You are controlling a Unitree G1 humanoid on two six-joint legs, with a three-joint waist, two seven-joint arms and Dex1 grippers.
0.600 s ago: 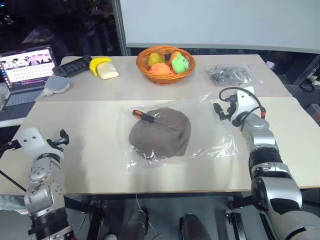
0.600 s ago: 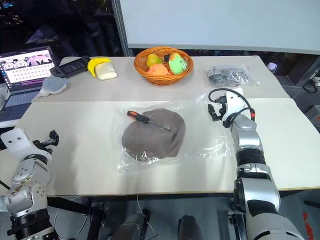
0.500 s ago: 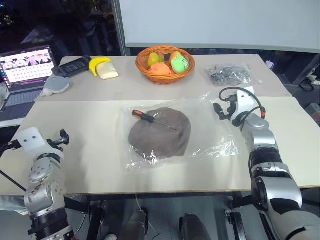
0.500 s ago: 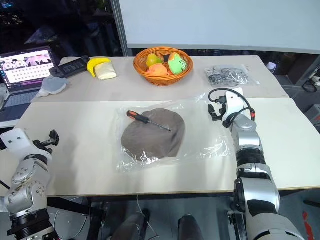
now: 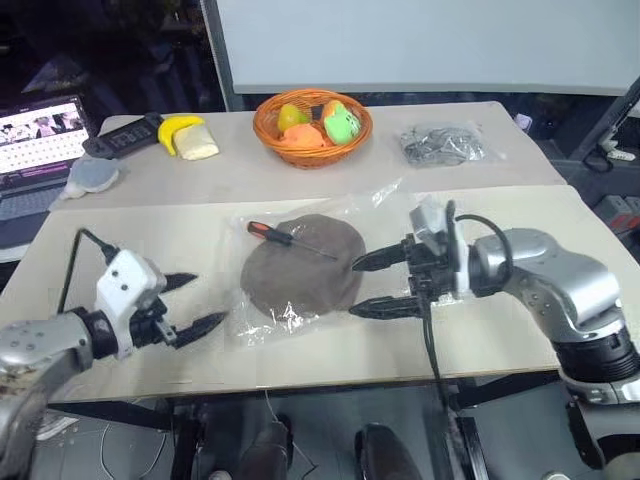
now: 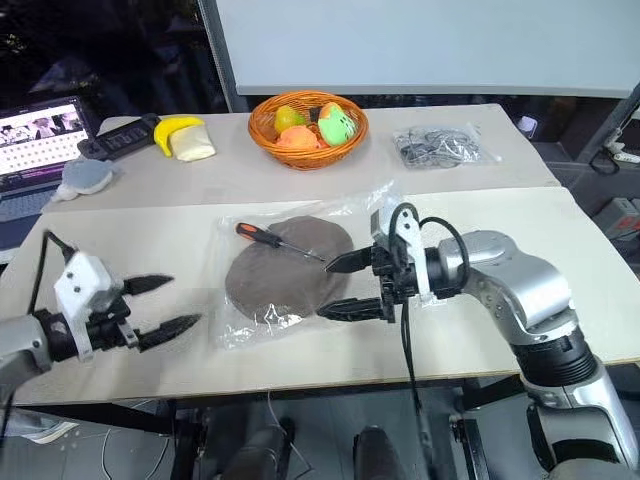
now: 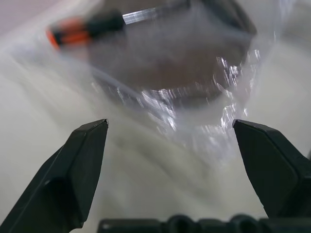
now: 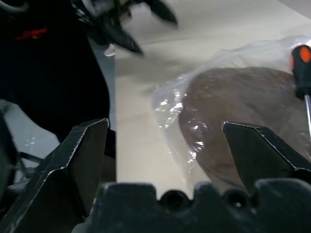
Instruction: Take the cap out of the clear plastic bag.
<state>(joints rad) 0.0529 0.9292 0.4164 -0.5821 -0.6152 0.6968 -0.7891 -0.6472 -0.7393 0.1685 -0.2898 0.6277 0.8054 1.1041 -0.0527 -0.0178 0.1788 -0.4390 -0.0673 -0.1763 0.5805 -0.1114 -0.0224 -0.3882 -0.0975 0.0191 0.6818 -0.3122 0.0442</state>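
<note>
Counting it all up, there was one cap [image 5: 302, 265], one clear plastic bag [image 5: 390, 232] around it, and one screwdriver [image 5: 287, 238] with an orange-and-black handle lying on top of the bag over the cap's far side. The cap sat flat inside the bag at the middle of the near table [image 5: 560, 300]. Two grippers were in play: the left gripper [image 5: 194, 304] was just left of the bag's near-left corner and the right gripper [image 5: 368, 285] was right at the cap's right edge over the bag, both with fingers spread wide and nothing between them.

On the far table there was one orange wicker basket [image 5: 311, 152] with a few pieces of fruit, one smaller clear bag of dark grey bits [image 5: 442, 146] to its right, one banana [image 5: 177, 129] next to a pale block [image 5: 198, 144], one dark remote-like thing [image 5: 123, 139], one grey-white cloth lump [image 5: 90, 175] and one open laptop [image 5: 38, 140] on the far left.

Both tables were pale cream, pushed together, with a white panel and dark room behind.

Compared to half a second earlier, both arms had swung inward from the table's outer edges, so the grippers now pointed at the bag from either side. Bag, cap and screwdriver stayed put.
</note>
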